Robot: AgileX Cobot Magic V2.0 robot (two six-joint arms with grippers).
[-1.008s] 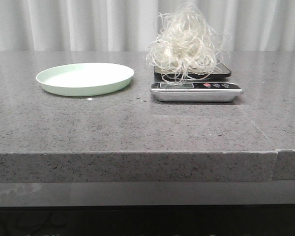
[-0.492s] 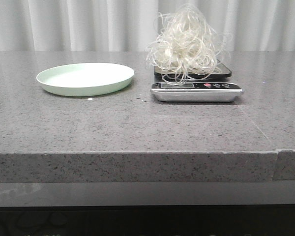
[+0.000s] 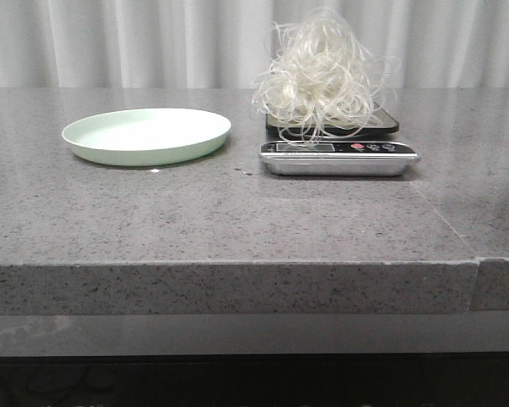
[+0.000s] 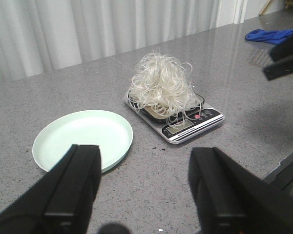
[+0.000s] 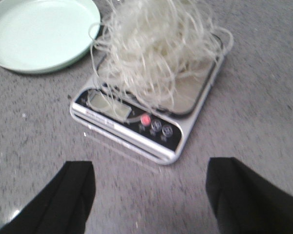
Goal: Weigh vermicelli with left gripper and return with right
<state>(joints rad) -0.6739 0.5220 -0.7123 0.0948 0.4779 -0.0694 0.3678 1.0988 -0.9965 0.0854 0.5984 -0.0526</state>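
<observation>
Resting on scale [image 3: 339,157]: vermicelli [image 3: 321,80]; pale green plate [image 3: 147,136] beside it held nothing; left gripper [image 4: 146,187], right gripper [image 5: 151,195] spread wide, grasping nothing.

Matte black left gripper [image 4: 149,192] and matte black right gripper [image 5: 151,195] both hang spread wide, holding nothing.

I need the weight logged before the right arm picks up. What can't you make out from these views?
- Display on the silver digital kitchen scale: too small in the front view, blurred in the right wrist view; no reading.
- Scale platform: largely hidden under the fluffy whitish vermicelli bundle.
- Both arms: outside the front view.
- Right gripper and left gripper: only open black fingers show; the rest is cut off by the frame edge.
</observation>
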